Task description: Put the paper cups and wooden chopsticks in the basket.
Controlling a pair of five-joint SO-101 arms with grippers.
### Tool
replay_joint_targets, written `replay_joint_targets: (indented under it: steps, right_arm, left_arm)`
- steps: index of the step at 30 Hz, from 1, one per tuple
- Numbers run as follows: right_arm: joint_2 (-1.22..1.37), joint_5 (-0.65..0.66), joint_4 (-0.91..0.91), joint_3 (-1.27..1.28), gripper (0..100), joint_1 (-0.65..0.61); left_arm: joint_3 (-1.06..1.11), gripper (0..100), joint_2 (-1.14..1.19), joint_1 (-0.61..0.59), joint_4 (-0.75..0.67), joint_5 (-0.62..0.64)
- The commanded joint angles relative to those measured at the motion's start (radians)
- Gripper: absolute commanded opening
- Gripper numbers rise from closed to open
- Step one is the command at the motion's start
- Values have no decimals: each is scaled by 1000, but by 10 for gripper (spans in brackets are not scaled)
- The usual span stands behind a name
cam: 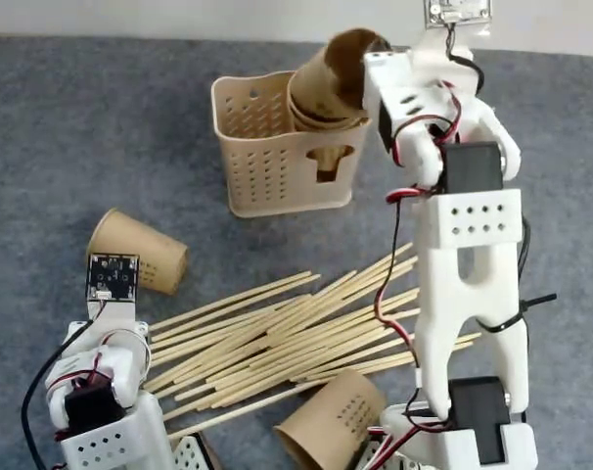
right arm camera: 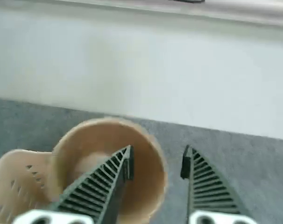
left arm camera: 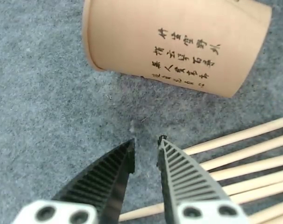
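A beige slotted basket (cam: 277,166) stands at the back with brown paper cups (cam: 326,93) nested in it, tilted. My right gripper (right arm camera: 156,156) is open over the top cup (right arm camera: 85,154), one finger inside it and one outside the rim; the basket's wall (right arm camera: 15,182) is beside it. Another paper cup (left arm camera: 179,42) lies on its side just ahead of my left gripper (left arm camera: 146,142), whose fingers are slightly open with nothing between them. A pile of wooden chopsticks (cam: 287,338) lies mid-table, and a third cup (cam: 331,421) lies near the front.
Grey carpet covers the table. The right arm (cam: 468,255) stretches from the front right to the basket, above the ends of the chopsticks. A pale wall (right arm camera: 179,70) runs behind the basket.
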Motion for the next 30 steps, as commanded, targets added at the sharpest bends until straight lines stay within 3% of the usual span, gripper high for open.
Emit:
replay_joint_targets:
  steps: [1, 12, 17, 18, 24, 30]
  right_arm:
    - [2, 12, -41, -10, 183, -65]
    - [160, 17, -64, -15, 181, -110]
    - [124, 17, -62, -13, 0, -127]
    - [116, 15, -61, -7, 9, -130]
    - [111, 11, -8, 168, 5, -127]
    - [102, 11, -165, 384, 5, -125]
  left_arm:
    - [-8, 102, -15, -15, -11, -5]
    - [-8, 102, -15, -15, -11, -5]
    - [-8, 102, -15, -15, -11, -5]
    - [-8, 102, -15, -15, -11, -5]
    - [-8, 102, -15, -15, -11, -5]
    - [-8, 102, -15, -15, -11, -5]
